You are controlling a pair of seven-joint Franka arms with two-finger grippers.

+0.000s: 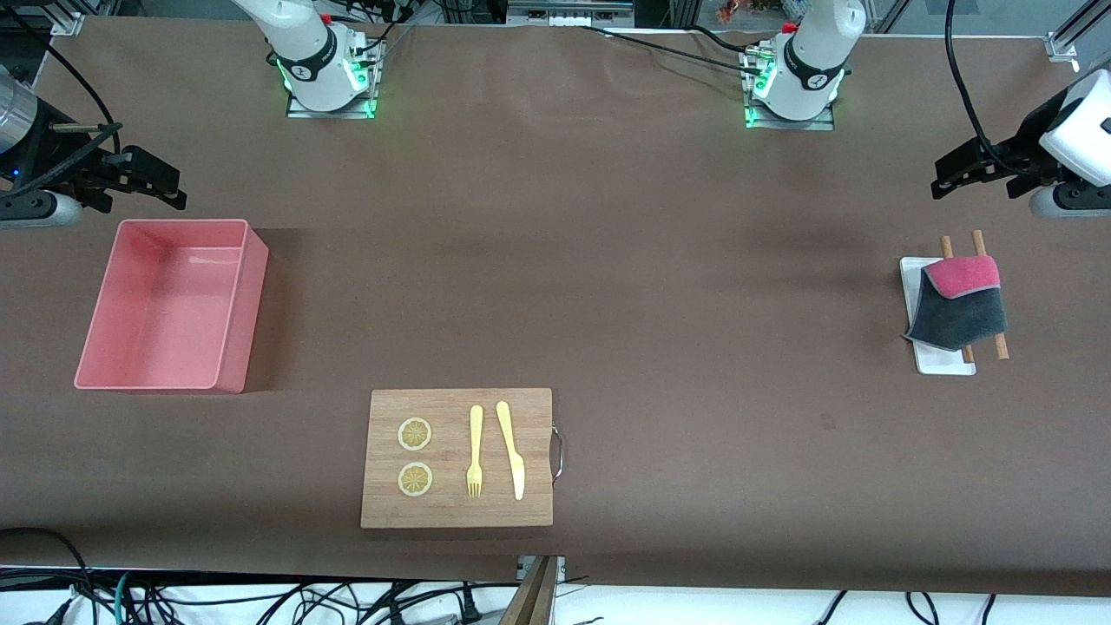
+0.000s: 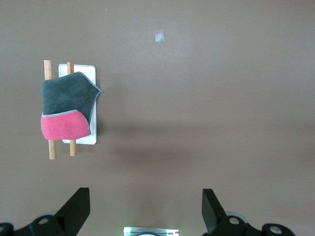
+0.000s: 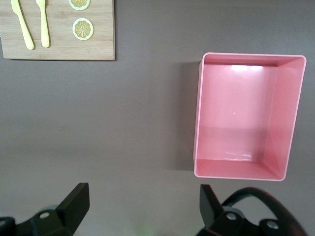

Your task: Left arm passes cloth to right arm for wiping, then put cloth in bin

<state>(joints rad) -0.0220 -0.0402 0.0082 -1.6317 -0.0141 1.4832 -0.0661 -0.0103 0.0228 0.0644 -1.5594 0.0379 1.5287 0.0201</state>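
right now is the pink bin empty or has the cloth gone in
Empty. The bin shows only its bare pink floor, and the cloth lies draped over two wooden sticks on the white tray.

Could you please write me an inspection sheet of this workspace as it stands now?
Surface: brown table.
Job's things: cloth draped over two sticks on a white tray, toward the left arm's end; bin holds nothing, toward the right arm's end.
Clutter: board with fork, knife, two lemon slices.
End effectors: left end effector open, up near the tray; right end effector open, up near the bin.
Cables: bundles along the table's near edge.
Surroundings: metal frame.
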